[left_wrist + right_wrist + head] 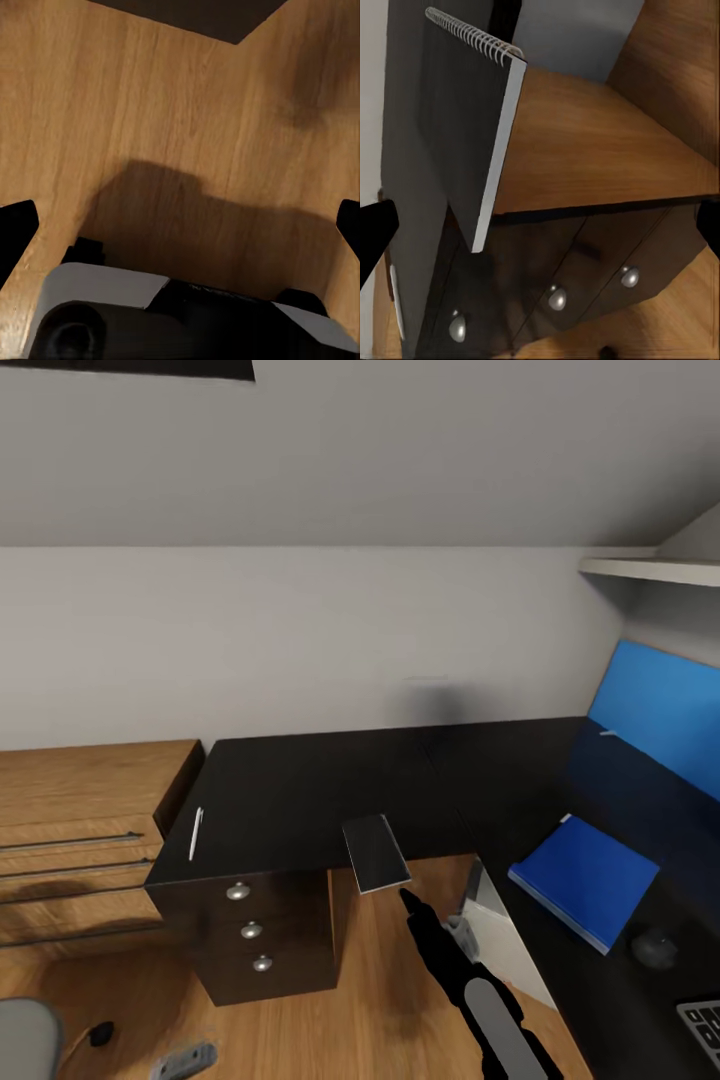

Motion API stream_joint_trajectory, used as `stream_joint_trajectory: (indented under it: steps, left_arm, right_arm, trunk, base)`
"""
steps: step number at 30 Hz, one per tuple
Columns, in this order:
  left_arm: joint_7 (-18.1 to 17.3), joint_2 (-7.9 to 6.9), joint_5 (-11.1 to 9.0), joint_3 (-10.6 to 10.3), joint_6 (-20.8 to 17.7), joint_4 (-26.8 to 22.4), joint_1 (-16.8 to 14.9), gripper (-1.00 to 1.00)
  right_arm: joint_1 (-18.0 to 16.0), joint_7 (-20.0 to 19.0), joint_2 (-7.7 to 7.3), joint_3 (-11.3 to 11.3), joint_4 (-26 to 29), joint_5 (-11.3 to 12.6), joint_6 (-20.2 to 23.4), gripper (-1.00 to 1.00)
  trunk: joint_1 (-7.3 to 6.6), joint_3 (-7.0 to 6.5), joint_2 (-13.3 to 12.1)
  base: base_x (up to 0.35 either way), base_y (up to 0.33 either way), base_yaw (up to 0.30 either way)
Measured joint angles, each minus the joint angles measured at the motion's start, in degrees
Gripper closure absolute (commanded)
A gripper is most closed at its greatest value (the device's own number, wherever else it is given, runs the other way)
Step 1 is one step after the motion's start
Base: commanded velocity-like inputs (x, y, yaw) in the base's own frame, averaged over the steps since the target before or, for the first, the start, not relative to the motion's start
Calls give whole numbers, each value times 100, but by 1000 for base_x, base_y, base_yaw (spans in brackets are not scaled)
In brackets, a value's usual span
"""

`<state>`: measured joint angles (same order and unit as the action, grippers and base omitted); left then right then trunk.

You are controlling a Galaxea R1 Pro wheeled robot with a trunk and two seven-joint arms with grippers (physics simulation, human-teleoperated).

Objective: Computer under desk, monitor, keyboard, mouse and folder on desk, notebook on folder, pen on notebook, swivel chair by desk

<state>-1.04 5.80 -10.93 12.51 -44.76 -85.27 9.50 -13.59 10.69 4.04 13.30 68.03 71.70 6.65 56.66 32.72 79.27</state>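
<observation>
Blue folder (pixel 585 880) beside mouse (pixel 655 948)

Plain grey wall (pixel 300 630) far, sloped ceiling above. Wood plank floor (pixel 370 1000). Light-wood dresser (pixel 80 840) left. White shelf (pixel 650 570) top right. Dark drawer unit (pixel 250 930) with three round knobs.

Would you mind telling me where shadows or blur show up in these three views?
Head view: a soft grey smudge of shadow on the wall above the desk, and the right claw edges look smeared. Left wrist view: a broad dark shadow falls across the wooden floor. Right wrist view: the notebook stays sharp, with dim reflections on the drawer front.
</observation>
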Motion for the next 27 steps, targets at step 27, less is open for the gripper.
stream_joint_trajectory:
  steps: [27]
  left_arm:
    - [-151, -401, -8, -223, 1399, 1249, -2, -100]
  right_arm:
    - [-1, -858, 5, 256, -238, 8, -1, -100]
  trunk:
    - [329, 270, 604]
  base:
    - [47, 0, 0]
